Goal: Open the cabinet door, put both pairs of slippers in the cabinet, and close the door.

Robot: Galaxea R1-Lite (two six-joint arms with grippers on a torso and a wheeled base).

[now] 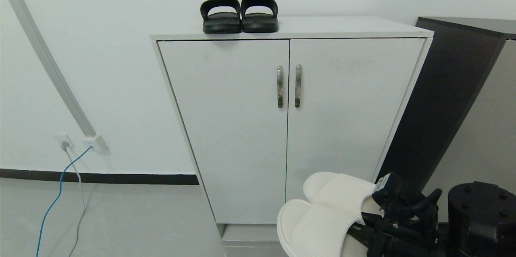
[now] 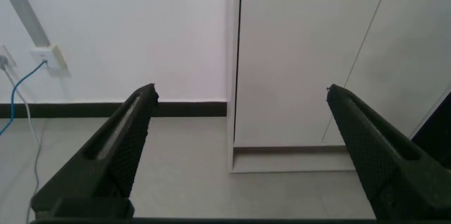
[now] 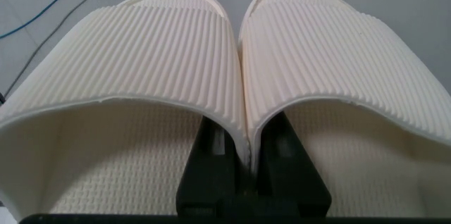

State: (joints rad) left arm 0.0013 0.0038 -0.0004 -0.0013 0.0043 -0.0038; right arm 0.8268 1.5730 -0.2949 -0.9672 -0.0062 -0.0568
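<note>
White slippers (image 3: 162,48) in right end effector (image 3: 248,160) — cabinet (image 1: 342,28) (doors (image 1: 229,128) shut).

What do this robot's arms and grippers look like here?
The left gripper has two long matte black fingers that taper toward the tips, with finely dimpled inner faces. The right gripper has flat black fingers too. Its black arm carries a small pale label near the wrist.
</note>
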